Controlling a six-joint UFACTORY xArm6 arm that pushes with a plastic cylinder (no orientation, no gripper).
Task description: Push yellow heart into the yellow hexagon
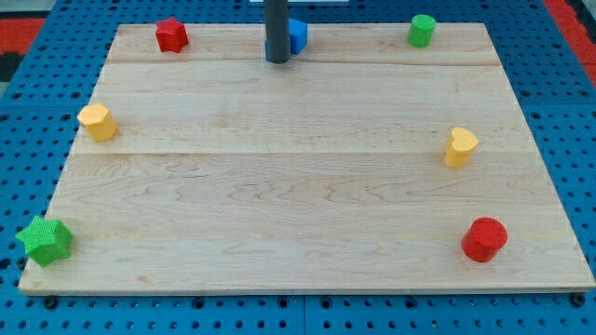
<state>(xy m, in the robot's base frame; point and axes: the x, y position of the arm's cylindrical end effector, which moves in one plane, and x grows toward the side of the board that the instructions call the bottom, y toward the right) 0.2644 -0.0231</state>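
The yellow heart point(459, 146) sits near the board's right edge, about mid-height. The yellow hexagon point(98, 122) sits near the left edge, far across the board from the heart. My tip point(277, 60) is at the view's top centre, just left of and touching or nearly touching a blue block point(297, 34). The tip is far from both yellow blocks.
A red star point(171, 34) is at the top left, a green cylinder point(422, 30) at the top right, a green star point(45, 239) at the bottom left corner and a red cylinder point(485, 239) at the bottom right. The wooden board point(298, 214) lies on a blue pegboard.
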